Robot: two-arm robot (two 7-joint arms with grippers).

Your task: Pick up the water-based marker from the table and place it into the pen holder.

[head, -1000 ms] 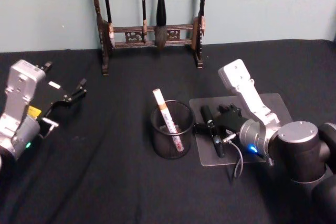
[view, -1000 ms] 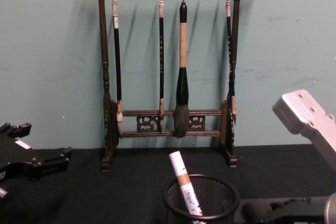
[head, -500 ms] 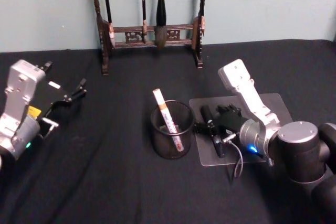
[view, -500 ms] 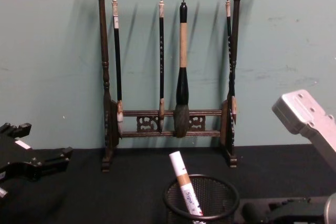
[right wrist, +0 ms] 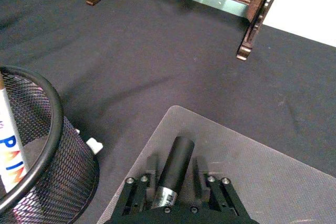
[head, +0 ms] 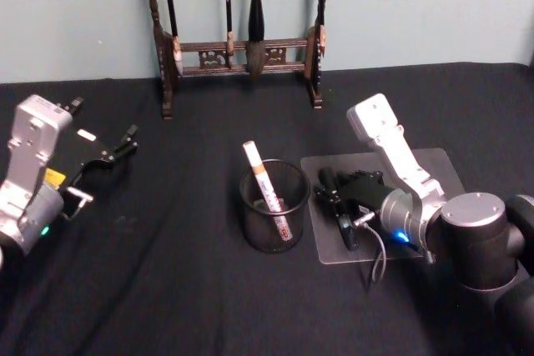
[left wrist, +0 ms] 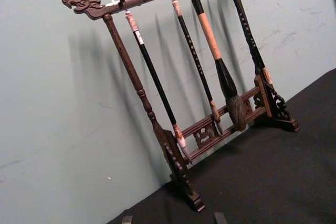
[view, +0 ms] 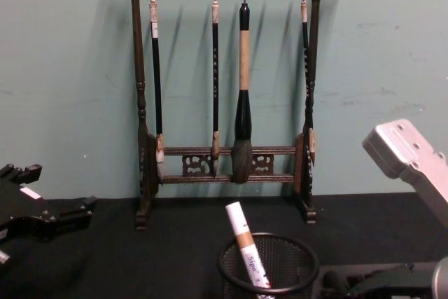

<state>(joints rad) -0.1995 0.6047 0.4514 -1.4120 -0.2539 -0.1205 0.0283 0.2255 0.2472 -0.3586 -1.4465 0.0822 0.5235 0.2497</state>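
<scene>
A black marker [head: 327,178] lies on a clear mat [head: 434,172], just right of the black mesh pen holder [head: 274,206]. My right gripper [head: 327,198] reaches in low from the right. In the right wrist view, the gripper [right wrist: 178,182] straddles the marker [right wrist: 176,163] with a narrow gap on each side, so it is open. A white marker with an orange band [head: 265,189] leans inside the pen holder [view: 269,264]. My left gripper [head: 125,143] is parked open at the far left, holding nothing.
A tall dark wooden brush rack [head: 238,47] with several hanging brushes stands at the back against the wall. Black cloth covers the table [head: 167,273]. The mat's edge [right wrist: 273,182] lies close beside the pen holder [right wrist: 31,156].
My right gripper has stayed in place and begun to close around the black marker. The black marker, the white marker and the left arm have not moved.
</scene>
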